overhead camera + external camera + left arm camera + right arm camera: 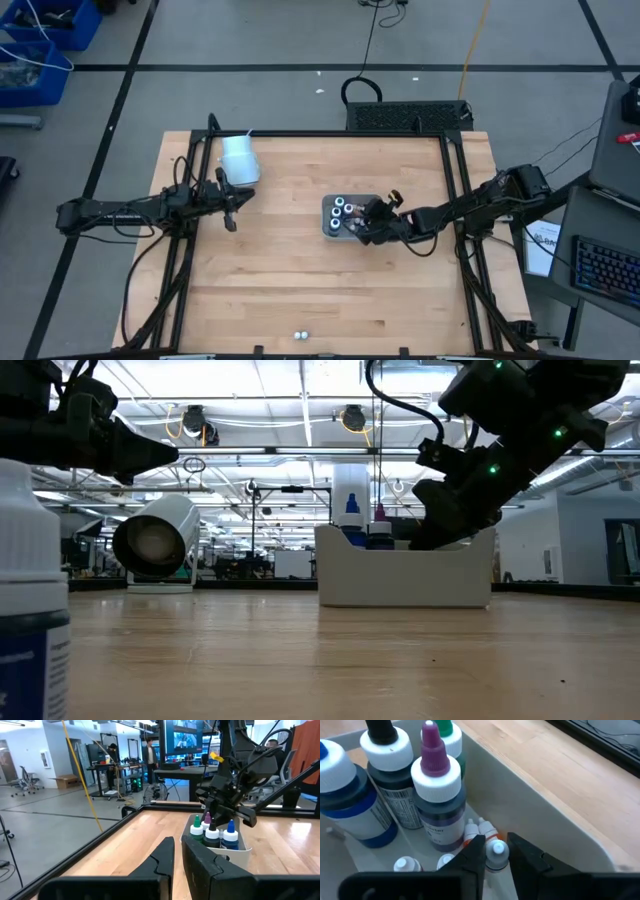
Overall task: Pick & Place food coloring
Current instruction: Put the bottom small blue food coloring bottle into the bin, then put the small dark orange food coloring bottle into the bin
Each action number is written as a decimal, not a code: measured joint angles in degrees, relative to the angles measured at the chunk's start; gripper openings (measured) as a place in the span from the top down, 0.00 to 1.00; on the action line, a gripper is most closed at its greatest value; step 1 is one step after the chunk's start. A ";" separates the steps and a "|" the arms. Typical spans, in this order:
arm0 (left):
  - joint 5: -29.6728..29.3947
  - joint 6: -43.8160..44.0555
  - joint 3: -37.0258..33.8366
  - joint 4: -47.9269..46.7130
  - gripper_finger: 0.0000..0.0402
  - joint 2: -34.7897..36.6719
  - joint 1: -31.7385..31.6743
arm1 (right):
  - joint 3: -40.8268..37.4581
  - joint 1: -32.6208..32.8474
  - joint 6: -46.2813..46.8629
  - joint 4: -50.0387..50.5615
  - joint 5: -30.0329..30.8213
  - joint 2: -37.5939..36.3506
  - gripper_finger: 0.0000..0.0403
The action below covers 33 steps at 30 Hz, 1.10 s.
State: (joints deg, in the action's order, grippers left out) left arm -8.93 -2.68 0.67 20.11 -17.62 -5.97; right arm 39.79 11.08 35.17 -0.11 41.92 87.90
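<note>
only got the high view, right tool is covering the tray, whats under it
Observer: The right tool is down inside the tray, right at a tiny white-capped bottle on the tray floor.
Operator: what colours are the tall bottles, i just see white rings
Observer: By their tips there is a blue bottle, a black bottle, a purple bottle and a green bottle, all upright.
Operator: is that white lamp standing
Observer: Yes, the lamp stands on its base, with its head facing the low camera.
</note>
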 joint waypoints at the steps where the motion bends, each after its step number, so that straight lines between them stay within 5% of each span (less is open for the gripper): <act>1: 0.02 0.00 0.00 -0.02 0.89 -0.01 -0.01 | 0.01 -0.10 -0.02 -0.03 -0.21 0.00 0.82; 7: 0.00 0.19 0.00 -0.04 0.89 0.01 -0.01 | 0.04 -1.52 0.07 0.14 -1.79 0.00 0.72; 14: 0.00 0.17 0.00 -0.06 0.89 0.00 0.01 | -0.08 -2.11 -3.05 -0.95 -3.02 -1.07 0.73; 23: 0.00 0.17 -0.01 -0.32 0.89 0.01 0.00 | 0.13 0.88 -22.47 -3.09 -4.03 -15.86 0.81; 29: 0.01 0.18 -0.01 -0.56 0.89 -0.01 0.01 | -3.50 2.00 -34.97 -3.11 -18.09 -31.46 0.98; 33: 0.00 0.42 -0.02 -0.56 0.89 0.01 0.01 | -8.37 0.48 -39.04 -5.02 -31.90 -41.55 0.98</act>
State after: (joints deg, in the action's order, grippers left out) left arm -8.92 -2.26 0.64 19.55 -17.61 -5.96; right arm 31.42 11.55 -3.87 -5.13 10.01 46.34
